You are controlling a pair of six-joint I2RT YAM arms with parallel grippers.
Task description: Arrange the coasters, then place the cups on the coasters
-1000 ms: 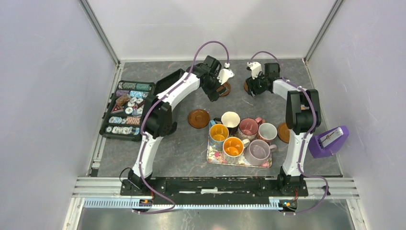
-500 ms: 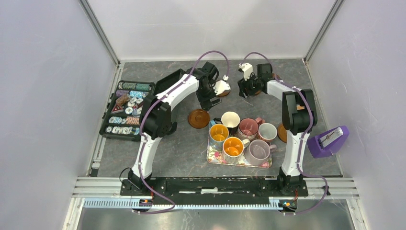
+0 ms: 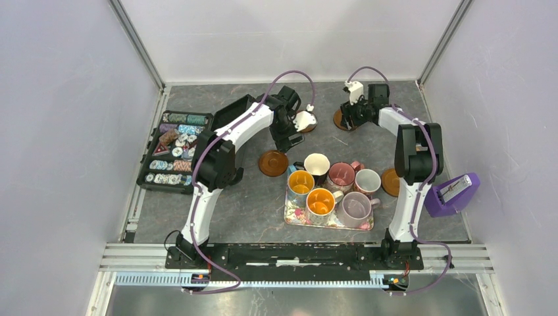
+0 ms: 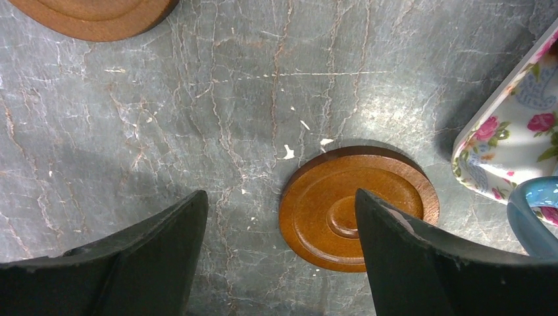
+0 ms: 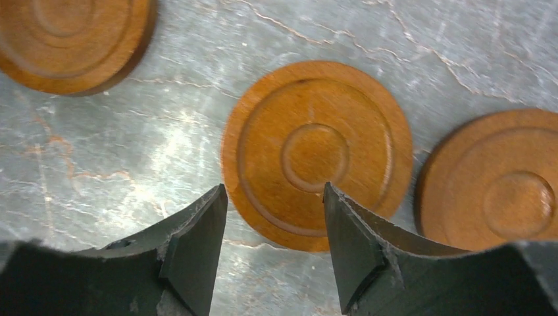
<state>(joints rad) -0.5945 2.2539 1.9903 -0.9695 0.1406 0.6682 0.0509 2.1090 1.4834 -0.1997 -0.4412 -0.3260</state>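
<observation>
Several brown ringed coasters lie on the grey table. One coaster (image 3: 272,162) sits left of the tray. In the left wrist view this coaster (image 4: 358,207) lies partly behind the right finger of my open, empty left gripper (image 4: 279,197) (image 3: 289,137). My right gripper (image 5: 273,191) (image 3: 347,118) is open at the far middle, above a coaster (image 5: 316,155) flanked by two others (image 5: 72,39) (image 5: 500,184). Another coaster (image 3: 390,182) lies right of the tray. Several cups (image 3: 316,164) (image 3: 356,207) stand on the floral tray (image 3: 296,216).
A black case of poker chips (image 3: 174,150) stands at the left. A purple device (image 3: 451,194) sits at the right edge, next to the right arm. White walls close in the table on three sides. The tray corner (image 4: 507,151) and a blue cup handle (image 4: 536,210) are close to the left gripper.
My right gripper swung left and then back to the right at the far side. The left gripper pulled back a little toward the tray. No coaster or cup has moved.
</observation>
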